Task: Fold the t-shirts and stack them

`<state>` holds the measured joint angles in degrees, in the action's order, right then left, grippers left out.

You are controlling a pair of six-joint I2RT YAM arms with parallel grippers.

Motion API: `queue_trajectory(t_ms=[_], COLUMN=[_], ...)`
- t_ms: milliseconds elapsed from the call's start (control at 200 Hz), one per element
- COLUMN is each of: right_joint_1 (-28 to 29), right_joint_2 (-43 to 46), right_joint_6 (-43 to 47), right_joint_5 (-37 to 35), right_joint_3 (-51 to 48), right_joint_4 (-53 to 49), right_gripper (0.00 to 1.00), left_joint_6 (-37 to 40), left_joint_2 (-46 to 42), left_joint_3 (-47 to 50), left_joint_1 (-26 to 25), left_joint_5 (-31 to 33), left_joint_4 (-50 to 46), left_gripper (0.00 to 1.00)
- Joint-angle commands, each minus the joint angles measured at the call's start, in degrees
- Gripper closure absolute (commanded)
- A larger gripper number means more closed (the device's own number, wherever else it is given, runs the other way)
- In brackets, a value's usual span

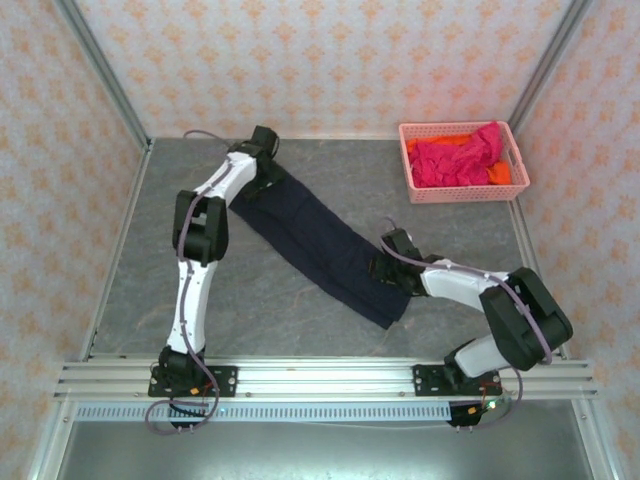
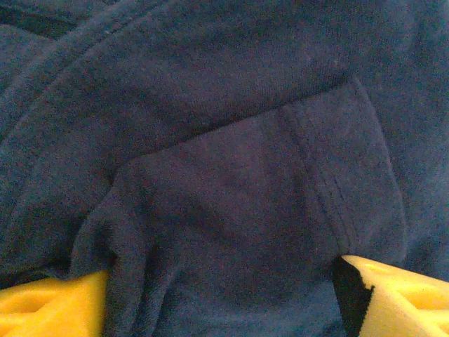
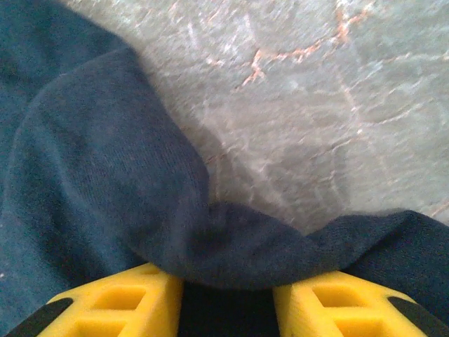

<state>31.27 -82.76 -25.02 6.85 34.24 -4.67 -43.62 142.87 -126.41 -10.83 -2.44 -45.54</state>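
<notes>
The dark navy t-shirt (image 1: 320, 245) lies as a long diagonal band across the table, from the far left toward the near right. My left gripper (image 1: 262, 148) is down on its far end. In the left wrist view its yellow fingers (image 2: 56, 305) stand wide apart, open, with rumpled navy cloth (image 2: 231, 140) between them. My right gripper (image 1: 388, 268) is at the band's right edge. There its jaws (image 3: 228, 288) are partly open around a bunched fold of the navy hem (image 3: 91, 175). The magenta-red t-shirt (image 1: 455, 160) and the orange t-shirt (image 1: 503, 172) lie crumpled in the basket.
The pink lattice basket (image 1: 462, 196) stands at the far right corner. Grey stone-patterned tabletop (image 1: 250, 300) shows on both sides of the navy band and beyond the hem (image 3: 316, 105). Patterned walls close in the table on three sides.
</notes>
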Motion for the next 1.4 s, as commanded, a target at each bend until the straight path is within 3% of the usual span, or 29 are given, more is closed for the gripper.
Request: queue_trajectory(t_ms=[0, 155, 290, 390, 515, 595, 801, 931, 1076, 1396], right_joint_1=[2.95, 5.47, 5.40, 4.97, 2.44, -0.51, -1.65, -1.59, -1.47, 0.90], right_joint_2=[-0.53, -2.13, 1.07, 2.94, 4.49, 2.39, -8.35, -10.54, -23.00, -49.33], right_joint_6=[-3.51, -4.13, -2.57, -1.25, -1.60, -0.48, 6.55, 8.83, 10.91, 10.67], right_joint_5=[0.86, 1.57, -0.95, -2.96, -4.65, -2.49, -1.31, 1.40, 6.67, 8.45], right_joint_3=[-2.01, 0.65, 3.81, 8.30, 10.50, 12.64, 26.73, 30.42, 42.24, 74.69], right_joint_4=[-4.45, -4.89, -6.33, -9.10, -8.44, -8.86, -16.80, -14.17, -15.27, -13.94], right_gripper=[0.60, 0.60, 0.59, 0.50, 0.30, 0.27, 0.32, 0.33, 0.36, 0.62], left_joint_6=[-0.80, -1.65, 0.00, 1.95, 4.36, 6.04, 4.59, 3.07, 0.76, -0.17], left_joint_2=[6.48, 11.11, 6.07, 0.20, -6.29, -10.42, -27.20, -36.55, -43.94, -49.17], left_joint_3=[-7.80, -17.22, -14.79, -13.23, -13.25, -11.14, 17.33, 33.40, 48.61, 59.96], left_joint_1=[-1.40, -2.34, -2.49, -2.02, -1.09, -0.95, -1.74, -1.74, -1.76, -0.82], left_joint_5=[-5.05, -8.97, -9.74, -9.17, -7.55, -5.11, -2.04, -1.21, -0.52, 0.35], left_joint_4=[-7.52, -9.70, -8.67, -8.55, -10.16, -11.32, -0.17, 5.28, 11.45, 14.68], left_gripper=[0.18, 0.17, 0.15, 0.10, 0.00, 0.00, 0.04, 0.05, 0.05, 0.10])
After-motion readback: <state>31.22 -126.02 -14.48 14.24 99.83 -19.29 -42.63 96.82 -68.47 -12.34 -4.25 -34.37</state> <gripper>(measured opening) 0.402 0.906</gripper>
